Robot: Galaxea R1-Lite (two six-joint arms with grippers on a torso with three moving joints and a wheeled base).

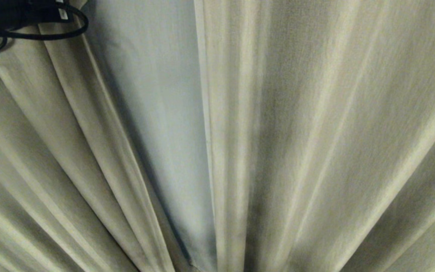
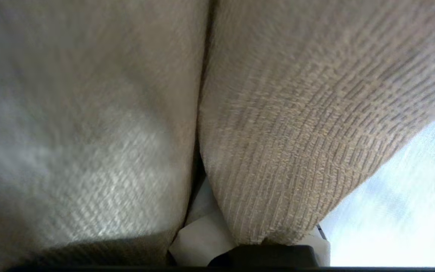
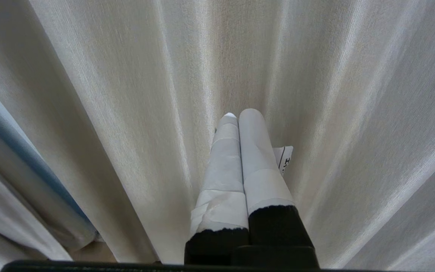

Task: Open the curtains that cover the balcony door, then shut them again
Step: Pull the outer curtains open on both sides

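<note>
The cream curtains fill the whole head view in long pleats. A hemmed edge runs down the middle, beside a paler bluish strip of fabric. The balcony door is hidden behind them. My left arm shows only as a dark part with black cables in the upper left corner, against the left panel. In the left wrist view, two folds of woven curtain lie over the left gripper. Parts of both white-taped fingers peek out at its base. My right gripper is shut, its taped fingers pressed together, close before a pleat, holding nothing.
Fabric surrounds both grippers on every side. A bright, pale stretch of cloth shows beside the fold in the left wrist view. A small printed tag sticks out from the right gripper's finger.
</note>
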